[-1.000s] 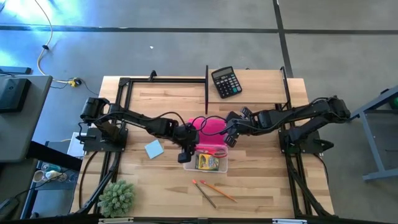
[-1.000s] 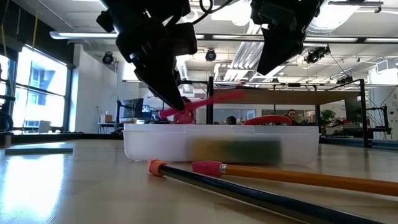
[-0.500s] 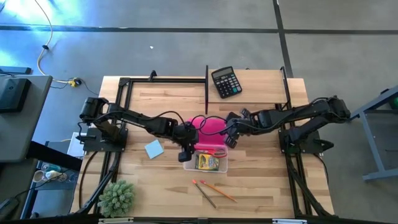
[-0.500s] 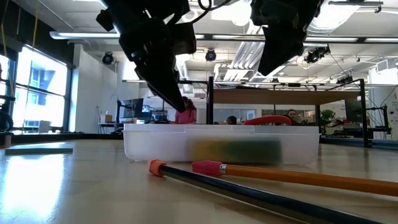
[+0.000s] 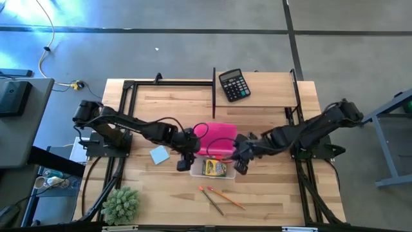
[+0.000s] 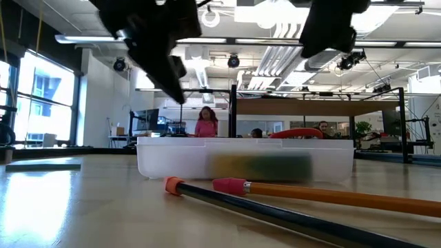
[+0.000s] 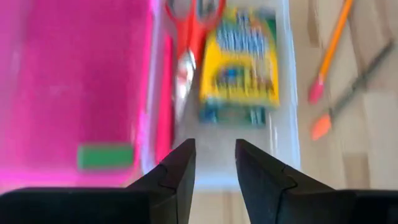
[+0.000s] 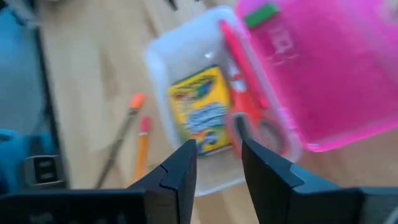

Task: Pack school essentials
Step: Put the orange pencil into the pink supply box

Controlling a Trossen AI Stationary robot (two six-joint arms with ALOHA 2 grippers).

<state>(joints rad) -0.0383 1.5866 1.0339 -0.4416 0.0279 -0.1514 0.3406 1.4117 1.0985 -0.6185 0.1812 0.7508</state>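
The wooden table [image 5: 270, 187] carries both arms, which meet over its middle. Between the two grippers lies the pink lid [image 5: 217, 138], open flat, joined to the clear box [image 5: 217, 169] just in front of it. The left gripper [image 5: 183, 165] hovers above the box's left end, its fingers [image 7: 177, 171] parted by a narrow gap and holding nothing. The right gripper [image 5: 242, 167] hangs at the box's right end, likewise slightly apart and empty. Inside the box, ahead of both grippers, sit the yellow-green crayon box [image 7: 239, 59], the red-handled scissors [image 7: 189, 37] and a red-pink pen [image 8: 239, 65]. A green eraser [image 7: 104, 156] rests on the lid. Two pencils [image 5: 220, 198] lie on the table in front of the box, and the light-blue sticky-note pad [image 5: 159, 154] lies just left of the left gripper.
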